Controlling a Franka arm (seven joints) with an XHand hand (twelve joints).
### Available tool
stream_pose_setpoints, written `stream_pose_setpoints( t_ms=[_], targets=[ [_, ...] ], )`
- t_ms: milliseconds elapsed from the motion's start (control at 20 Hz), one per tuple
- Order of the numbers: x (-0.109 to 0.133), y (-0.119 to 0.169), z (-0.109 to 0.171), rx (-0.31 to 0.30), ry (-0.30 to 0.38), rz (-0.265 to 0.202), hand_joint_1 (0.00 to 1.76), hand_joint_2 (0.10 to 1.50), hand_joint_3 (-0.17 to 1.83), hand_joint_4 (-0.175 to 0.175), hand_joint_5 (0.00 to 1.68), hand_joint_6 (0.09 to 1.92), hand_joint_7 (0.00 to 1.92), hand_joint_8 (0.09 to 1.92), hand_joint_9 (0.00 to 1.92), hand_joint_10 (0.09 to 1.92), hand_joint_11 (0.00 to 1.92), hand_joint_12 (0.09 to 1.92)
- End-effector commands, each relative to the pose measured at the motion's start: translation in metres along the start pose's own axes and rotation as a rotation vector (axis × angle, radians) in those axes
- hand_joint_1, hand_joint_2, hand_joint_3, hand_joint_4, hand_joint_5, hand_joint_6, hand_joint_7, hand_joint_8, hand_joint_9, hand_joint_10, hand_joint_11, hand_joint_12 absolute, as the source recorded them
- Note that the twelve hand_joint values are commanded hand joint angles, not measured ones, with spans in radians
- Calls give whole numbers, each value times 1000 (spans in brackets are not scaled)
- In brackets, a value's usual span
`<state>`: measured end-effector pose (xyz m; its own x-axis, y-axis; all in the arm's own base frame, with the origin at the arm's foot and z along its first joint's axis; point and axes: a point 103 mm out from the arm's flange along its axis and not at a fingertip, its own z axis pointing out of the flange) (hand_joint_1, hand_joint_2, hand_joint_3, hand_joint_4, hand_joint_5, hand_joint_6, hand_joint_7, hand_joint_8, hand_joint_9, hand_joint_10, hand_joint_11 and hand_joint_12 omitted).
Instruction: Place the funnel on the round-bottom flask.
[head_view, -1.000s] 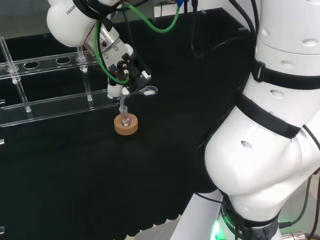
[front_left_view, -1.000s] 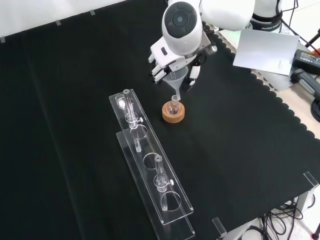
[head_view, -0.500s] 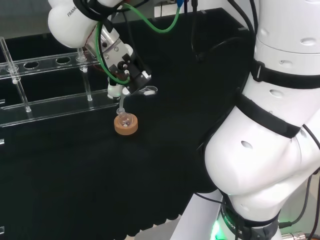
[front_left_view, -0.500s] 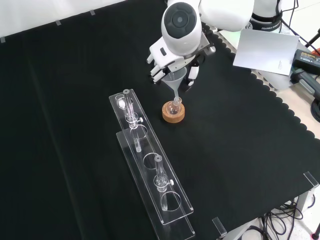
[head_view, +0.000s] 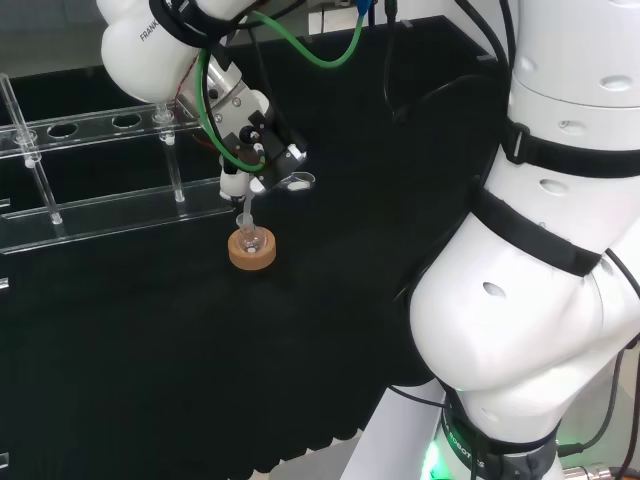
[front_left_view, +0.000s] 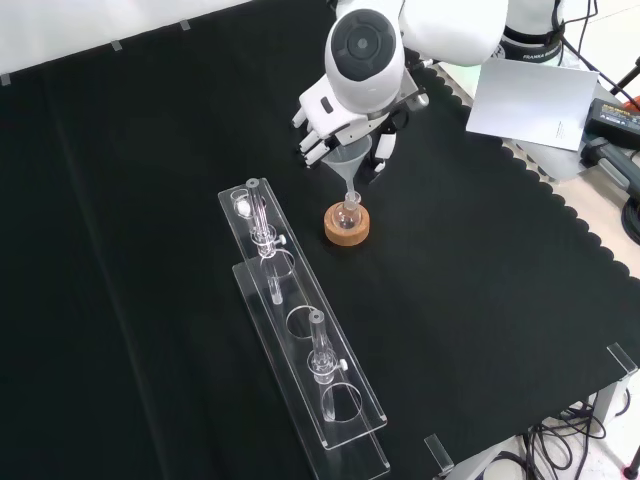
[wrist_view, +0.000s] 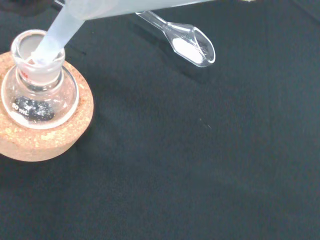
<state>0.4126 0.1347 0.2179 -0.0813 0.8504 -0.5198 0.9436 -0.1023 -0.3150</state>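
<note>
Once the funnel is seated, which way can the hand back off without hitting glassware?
Bare cloth lies right of the cork ring in the front view. Left is crowded: the clear rack stands close. A spoon lies near the hand holding the funnel.

You are looking over the arm's white links (head_view: 540, 250) at the right. At upper left the hand (head_view: 250, 150) is hanging above a cork ring (head_view: 252, 250) on the black cloth (head_view: 150, 370). A flask (head_view: 250, 240) is sitting in the ring, and a clear funnel stem (head_view: 244, 212) is reaching down from the hand to its neck. A clear scoop (head_view: 297, 182) is lying just right of the hand. A clear rack (head_view: 90, 170) is standing to the left.
</note>
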Motion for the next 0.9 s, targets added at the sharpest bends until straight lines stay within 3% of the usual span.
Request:
stream_pose_setpoints(
  t_ms=[50,500,900],
  targets=[
    [1,1,1,-3,-1,1,827,737,549,-36,825,774,892,748,1226,448,861,1154],
    [7,6,8,-20,-16,34,844,744,553,-36,831,773,886,749,1223,448,859,1153],
    [4,9,12,-18,-21,35,853,746,558,-38,834,769,881,752,1222,449,857,1154]
  ],
)
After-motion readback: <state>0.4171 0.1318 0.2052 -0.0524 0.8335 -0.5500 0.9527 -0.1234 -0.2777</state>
